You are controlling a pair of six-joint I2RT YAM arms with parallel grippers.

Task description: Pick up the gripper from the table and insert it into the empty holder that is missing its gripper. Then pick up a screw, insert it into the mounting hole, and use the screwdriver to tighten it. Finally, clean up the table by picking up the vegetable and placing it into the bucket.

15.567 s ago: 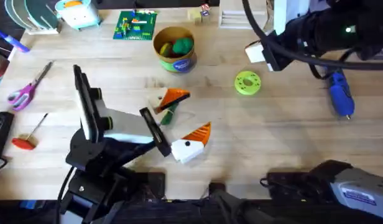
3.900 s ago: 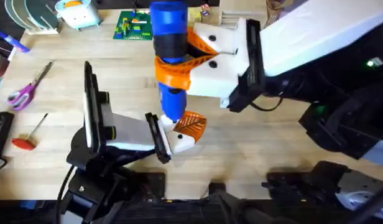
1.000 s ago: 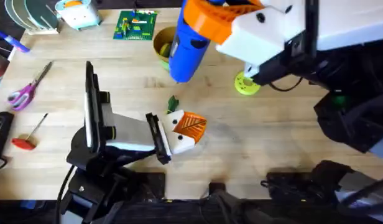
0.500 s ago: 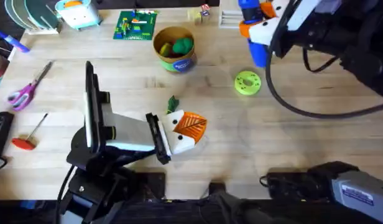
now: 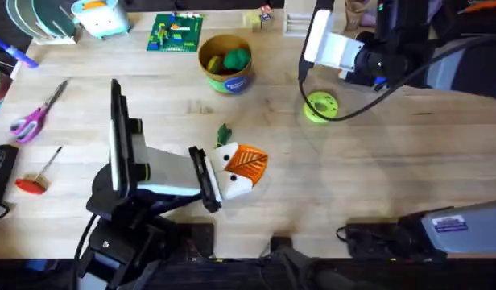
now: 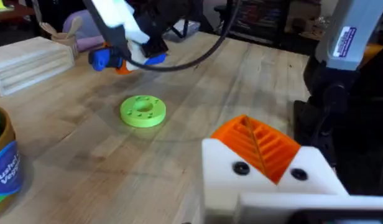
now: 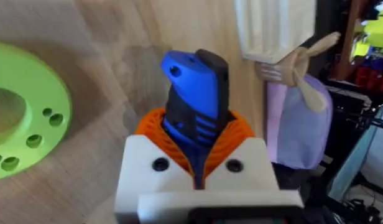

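Note:
My left gripper point(image 5: 236, 165) sits low at the table's middle, shut, its orange ribbed pads point(image 6: 261, 146) pressed together. Nothing shows at its tips; the orange gripper piece cannot be told apart from the pads. The dark green vegetable point(image 5: 224, 132) lies just behind it on the wood. The yellow-tan bucket point(image 5: 226, 79) stands farther back with green and yellow things inside. My right gripper point(image 7: 194, 134) is at the back right, shut on the blue screwdriver point(image 7: 191, 87), whose dark end points away.
A lime-green disc point(image 5: 320, 106) lies just left of the right gripper. Scissors point(image 5: 35, 113) and a red-handled tool point(image 5: 35, 179) lie at the far left. A green brick plate point(image 5: 175, 32) and slatted wooden blocks point(image 6: 30, 59) line the back edge.
My right arm has carried the screwdriver from above the table's middle to the back right and lowered it beside the green disc. The left arm has stayed still.

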